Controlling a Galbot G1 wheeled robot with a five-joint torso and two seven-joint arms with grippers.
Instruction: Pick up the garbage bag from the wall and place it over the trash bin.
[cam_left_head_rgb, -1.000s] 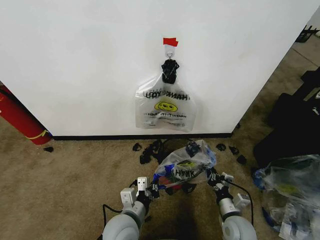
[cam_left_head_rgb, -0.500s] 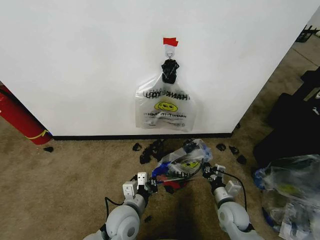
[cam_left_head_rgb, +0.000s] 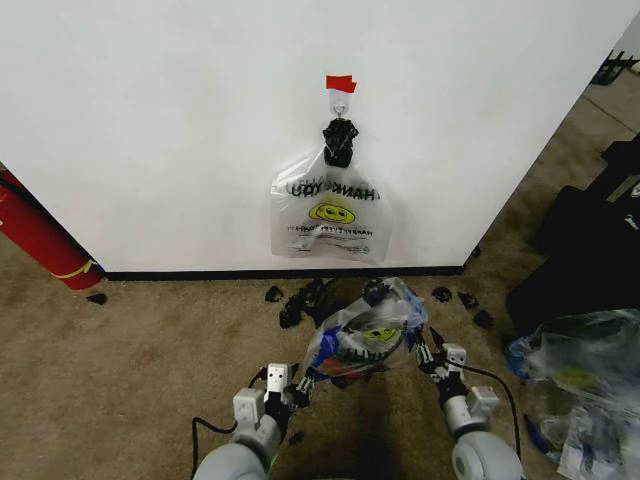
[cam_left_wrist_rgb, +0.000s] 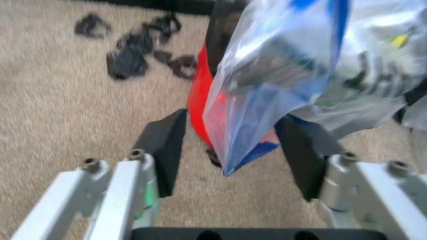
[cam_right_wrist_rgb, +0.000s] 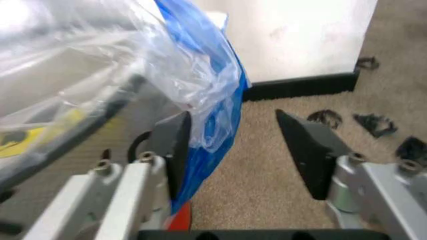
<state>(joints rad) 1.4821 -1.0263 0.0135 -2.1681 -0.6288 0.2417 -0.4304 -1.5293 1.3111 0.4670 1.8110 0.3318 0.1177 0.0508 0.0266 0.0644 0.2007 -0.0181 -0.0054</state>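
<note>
Two hands, left hand (cam_left_head_rgb: 297, 385) and right hand (cam_left_head_rgb: 424, 349), are spread open beside the trash bin (cam_left_wrist_rgb: 200, 107); its loosely draped garbage bag (cam_left_head_rgb: 367, 328) could slip off.

Mirrored black "THANK YOU" on whitish hanging bag (cam_left_head_rgb: 330, 216), above yellow smiley print

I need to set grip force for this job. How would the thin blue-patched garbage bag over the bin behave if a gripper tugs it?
The garbage bag looks crinkled and see-through, so probably floppy and very light. Draped over the trash bin, it would likely slide or lift off. Its thin film may tear between the open left gripper pads.
</note>
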